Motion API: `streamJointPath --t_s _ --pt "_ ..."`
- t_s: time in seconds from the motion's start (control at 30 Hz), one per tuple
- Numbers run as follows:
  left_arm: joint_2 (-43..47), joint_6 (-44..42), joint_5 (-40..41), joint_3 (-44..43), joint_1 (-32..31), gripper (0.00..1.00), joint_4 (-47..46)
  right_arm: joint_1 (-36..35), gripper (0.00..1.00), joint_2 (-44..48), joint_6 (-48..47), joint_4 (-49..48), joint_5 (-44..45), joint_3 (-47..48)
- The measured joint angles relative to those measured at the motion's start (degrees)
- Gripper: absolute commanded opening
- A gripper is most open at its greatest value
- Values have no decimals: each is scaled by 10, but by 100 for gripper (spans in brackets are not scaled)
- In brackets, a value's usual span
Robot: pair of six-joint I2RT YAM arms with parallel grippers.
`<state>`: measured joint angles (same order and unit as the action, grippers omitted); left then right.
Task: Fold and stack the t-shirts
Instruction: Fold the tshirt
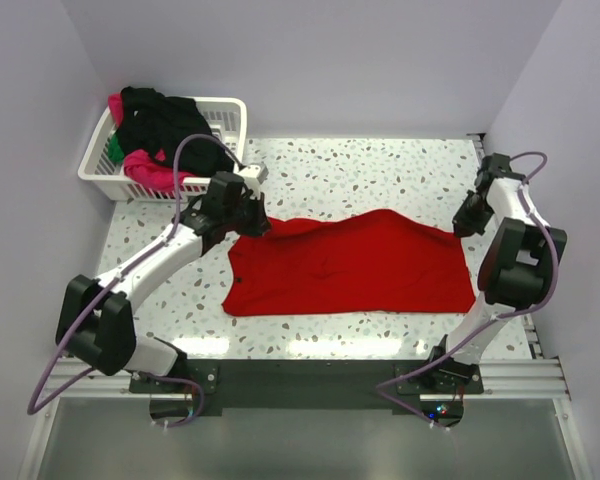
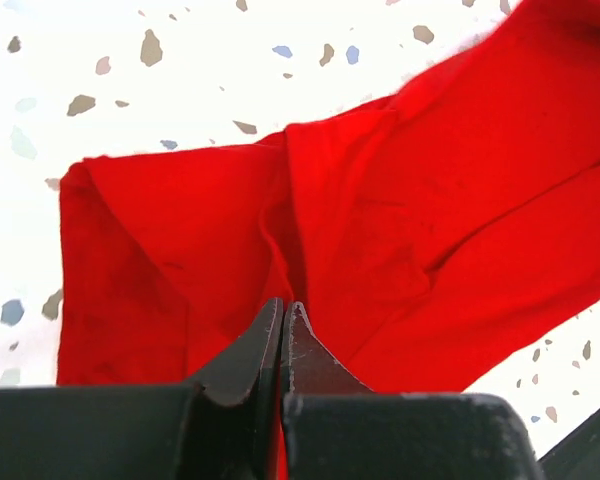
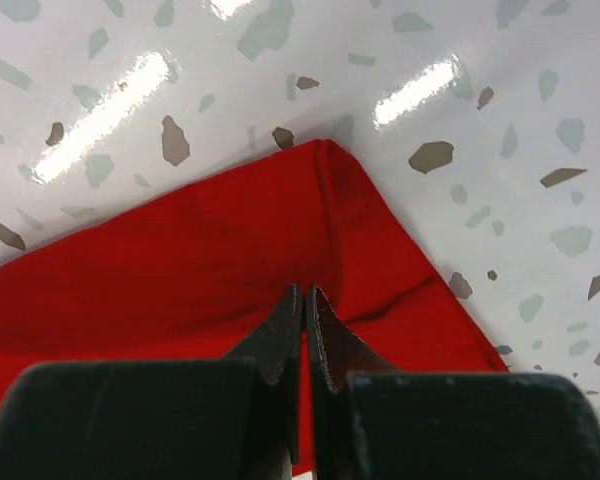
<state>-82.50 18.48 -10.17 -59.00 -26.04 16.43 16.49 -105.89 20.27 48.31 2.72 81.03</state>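
Your speckled table (image 1: 380,170) stands between plain white walls (image 1: 310,60). Nearest you, the red t-shirt (image 1: 350,265) lies across its middle, long axis left to right, its near hem flat. Each arm has a far corner. The left end effector (image 1: 252,222) is pinched together on the left one, the right end effector (image 1: 463,225) on the right. Beyond, far left, the white basket (image 1: 230,105) holds the other t-shirts (image 1: 160,115).

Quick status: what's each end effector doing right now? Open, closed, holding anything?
Left end effector: closed, pinching the red t-shirt.
Right end effector: closed, pinching the same red t-shirt's other end.
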Motion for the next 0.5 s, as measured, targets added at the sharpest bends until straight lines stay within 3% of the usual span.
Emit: streamJointPath --t_s 0.5 --pt "77 11 48 61 -17 0 57 8 0 91 -10 1 48 -91"
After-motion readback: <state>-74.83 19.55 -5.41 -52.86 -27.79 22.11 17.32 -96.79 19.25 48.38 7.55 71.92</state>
